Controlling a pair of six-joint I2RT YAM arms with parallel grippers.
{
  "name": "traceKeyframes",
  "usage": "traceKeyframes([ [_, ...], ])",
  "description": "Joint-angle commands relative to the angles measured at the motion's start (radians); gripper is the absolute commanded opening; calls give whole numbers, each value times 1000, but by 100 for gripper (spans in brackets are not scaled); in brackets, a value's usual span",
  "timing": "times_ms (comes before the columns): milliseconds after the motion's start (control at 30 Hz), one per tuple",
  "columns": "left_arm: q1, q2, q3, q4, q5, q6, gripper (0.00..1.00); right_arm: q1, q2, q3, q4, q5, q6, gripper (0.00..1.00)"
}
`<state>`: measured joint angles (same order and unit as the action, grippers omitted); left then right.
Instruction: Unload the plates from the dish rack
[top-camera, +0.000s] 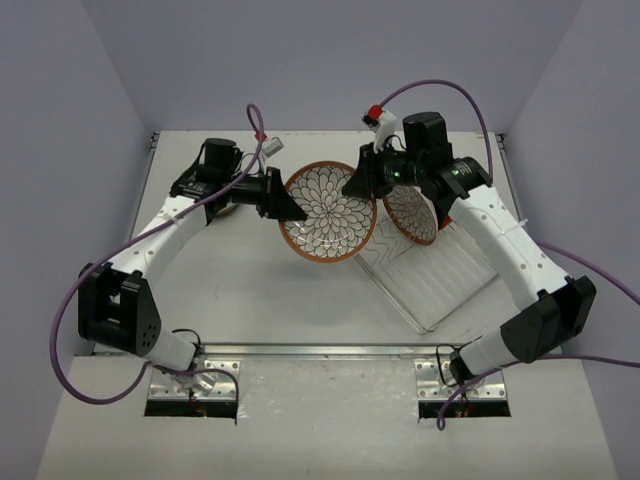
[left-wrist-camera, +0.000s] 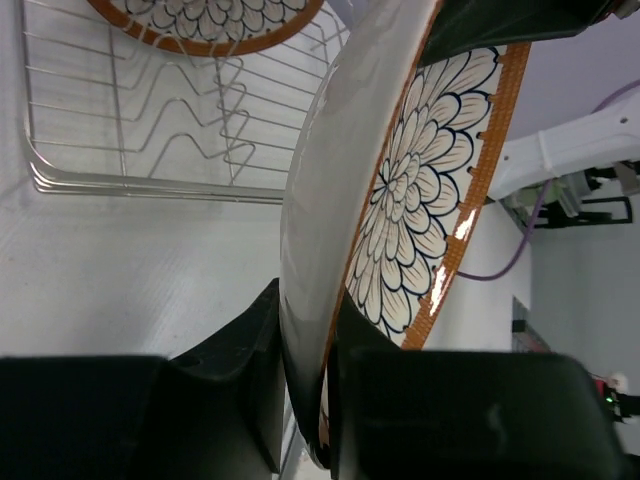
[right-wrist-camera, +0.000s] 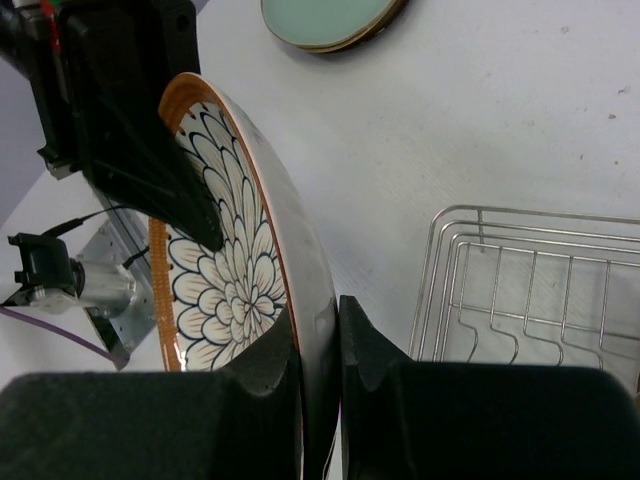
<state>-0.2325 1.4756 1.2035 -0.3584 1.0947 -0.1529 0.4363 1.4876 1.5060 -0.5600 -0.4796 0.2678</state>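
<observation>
- Far left of the dish rack (top-camera: 440, 285), a stack of plates (right-wrist-camera: 325, 22) with a pale green one on top lies on the table (top-camera: 250, 290). It shows plainly only in the right wrist view.
- The left gripper (top-camera: 288, 207) has its fingers clamped on the left rim of the patterned plate (top-camera: 328, 215). Its own wrist view shows the rim pinched edge-on.
- The patterned plate is held tilted, just left of the rack.
- The right gripper (top-camera: 362, 186) has its fingers clamped on the opposite rim, as its wrist view confirms.
- A second plate (top-camera: 410, 214) stands in the rack. It shows only in the overhead and left wrist views.
</observation>
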Motion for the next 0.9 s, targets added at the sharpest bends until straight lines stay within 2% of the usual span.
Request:
traceKeyframes([
  [0, 18, 4, 8, 116, 133, -64, 0, -9, -44, 15, 146, -64, 91, 1],
  [67, 52, 3, -13, 152, 154, -104, 0, -11, -44, 11, 144, -64, 97, 8],
  [100, 71, 1, -22, 181, 164, -137, 0, -11, -44, 8, 144, -59, 99, 19],
  [167, 146, 0, -39, 207, 170, -168, 0, -17, -49, -1, 143, -42, 106, 62],
  [200, 175, 2, -39, 212, 171, -179, 0, -20, -50, -2, 143, -30, 108, 69],
  [233, 205, 10, -37, 206, 167, -182, 0, -23, -54, -4, 142, -16, 108, 89],
  [267, 246, 21, -25, 174, 152, -169, 0, -31, -61, -6, 139, 0, 108, 94],
  [333, 363, 65, 35, 77, 118, -111, 0, -65, -73, -9, 135, 38, 105, 99],
  [400, 427, 116, 88, -10, 50, -56, 0, -88, -79, -7, 120, 82, 88, 99],
  [467, 486, 155, 173, -112, -84, 13, 0, -104, -90, -13, 98, 121, 64, 99],
  [500, 492, 178, 209, -141, -98, 19, 0, -105, -92, -19, 97, 149, 49, 99],
  [567, 541, 249, 284, -179, -222, 53, 0, -107, -114, -47, 87, 209, -2, 99],
  [633, 580, 314, 332, -205, -279, 53, 0, -109, -138, -84, 83, 253, -38, 99],
  [867, 668, 524, 488, -248, -265, -6, 0, -116, -202, -166, 82, 302, -90, 99],
])
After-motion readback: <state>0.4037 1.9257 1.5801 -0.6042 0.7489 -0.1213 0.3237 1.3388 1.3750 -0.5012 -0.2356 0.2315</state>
